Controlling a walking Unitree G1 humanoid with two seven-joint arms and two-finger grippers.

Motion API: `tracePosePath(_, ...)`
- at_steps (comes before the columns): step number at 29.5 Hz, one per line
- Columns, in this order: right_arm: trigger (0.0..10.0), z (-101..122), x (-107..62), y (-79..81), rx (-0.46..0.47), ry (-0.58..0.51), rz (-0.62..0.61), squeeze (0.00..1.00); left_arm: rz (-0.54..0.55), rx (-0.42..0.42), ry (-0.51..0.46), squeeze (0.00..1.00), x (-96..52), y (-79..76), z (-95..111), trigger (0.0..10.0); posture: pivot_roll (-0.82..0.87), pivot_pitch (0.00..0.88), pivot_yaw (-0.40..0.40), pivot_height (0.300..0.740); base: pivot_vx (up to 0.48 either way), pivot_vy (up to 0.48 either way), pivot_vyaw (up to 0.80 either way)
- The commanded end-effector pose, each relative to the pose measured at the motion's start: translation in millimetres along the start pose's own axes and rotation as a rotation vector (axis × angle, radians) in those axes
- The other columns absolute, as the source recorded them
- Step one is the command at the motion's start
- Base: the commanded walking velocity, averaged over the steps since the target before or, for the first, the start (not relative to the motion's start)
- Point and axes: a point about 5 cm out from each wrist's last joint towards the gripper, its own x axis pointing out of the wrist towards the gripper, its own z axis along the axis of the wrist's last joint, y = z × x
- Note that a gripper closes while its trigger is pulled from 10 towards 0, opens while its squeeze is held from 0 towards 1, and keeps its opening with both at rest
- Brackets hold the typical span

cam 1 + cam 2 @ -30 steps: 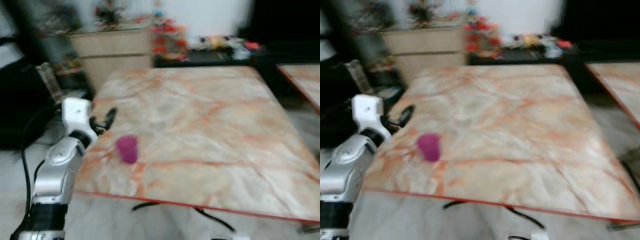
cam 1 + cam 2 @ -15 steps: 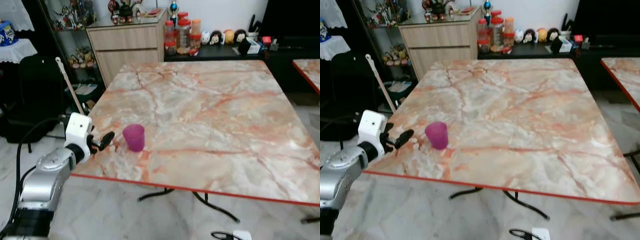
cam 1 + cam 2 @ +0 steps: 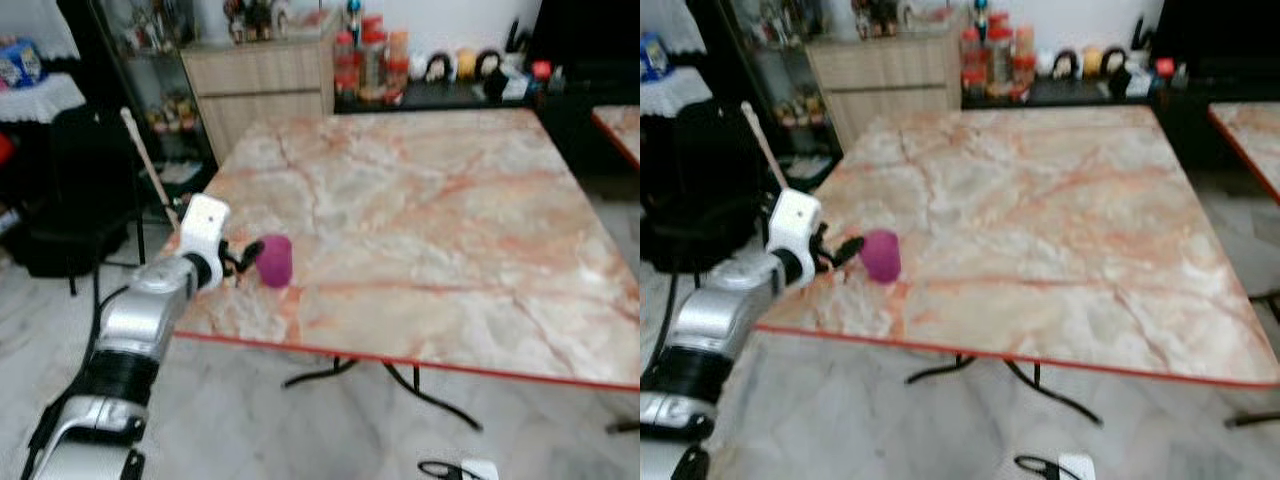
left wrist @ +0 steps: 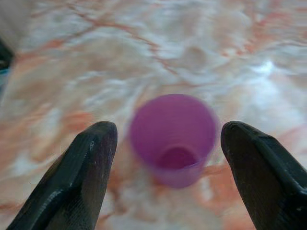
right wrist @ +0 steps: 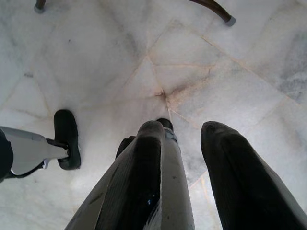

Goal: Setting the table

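Purple cup [image 3: 274, 260] upright near table's [image 3: 450, 230] left edge, just right of left gripper [image 4: 168, 158] (fingers spread wide, empty); right arm idle

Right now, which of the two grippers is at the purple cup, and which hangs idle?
The left gripper is: its open fingers flank the purple cup upright on the marble table. The right gripper hangs over the floor.
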Motion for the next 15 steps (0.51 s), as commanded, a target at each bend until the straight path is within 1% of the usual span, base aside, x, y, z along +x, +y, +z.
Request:
tracePosePath(1, 10.0, -9, -1.2, 5.1, 0.004, 0.035, 0.010, 0.00, 0.023, 0.036, -0.015, 0.00, 2.3, 3.8, 8, 10.0, 0.02, 0.000, 0.127, 0.740, 0.000, 0.000, 0.00)
tracePosePath(5, 10.0, -9, -1.2, 7.4, 0.014, 0.036, 0.012, 0.00, 0.069, -0.030, -0.086, 0.00, 9.4, 1.9, 12, 10.0, 0.02, 0.000, 0.129, 0.740, 0.000, 0.000, 0.00)
tracePosePath(7, 10.0, -9, -1.3, 7.7, 0.014, 0.036, 0.013, 0.00, 0.070, -0.030, -0.086, 0.00, 10.4, 1.7, 11, 10.0, 0.02, 0.000, 0.129, 0.740, 0.000, 0.000, 0.00)
tracePosePath(8, 10.0, -9, -1.2, 7.8, 0.014, 0.037, 0.013, 0.00, 0.090, -0.025, -0.066, 0.00, 11.4, 1.5, 6, 10.0, 0.02, 0.000, 0.124, 0.740, 0.000, 0.000, 0.00)
tracePosePath(11, 10.0, -8, -1.1, 8.1, 0.013, 0.038, 0.013, 0.00, 0.117, -0.024, -0.057, 0.00, 13.1, 3.5, 4, 10.0, 0.02, 0.000, 0.123, 0.740, 0.000, 0.000, 0.00)
tracePosePath(13, 10.0, -7, -0.8, 8.2, 0.013, 0.037, 0.012, 0.00, 0.156, -0.016, -0.085, 0.00, 14.6, 11.0, 12, 10.0, 0.03, 0.000, 0.122, 0.740, 0.000, 0.000, 0.00)
tracePosePath(14, 10.0, -7, -0.8, 8.2, 0.013, 0.037, 0.012, 0.00, 0.156, -0.016, -0.085, 0.00, 14.6, 11.0, 12, 10.0, 0.03, 0.000, 0.122, 0.740, 0.000, 0.000, 0.00)
tracePosePath(15, 10.0, -7, -0.6, 8.0, 0.014, 0.037, 0.011, 0.00, 0.178, -0.008, -0.092, 0.00, 15.8, 17.1, 17, 10.0, 0.03, 0.000, 0.122, 0.740, 0.000, 0.000, 0.00)
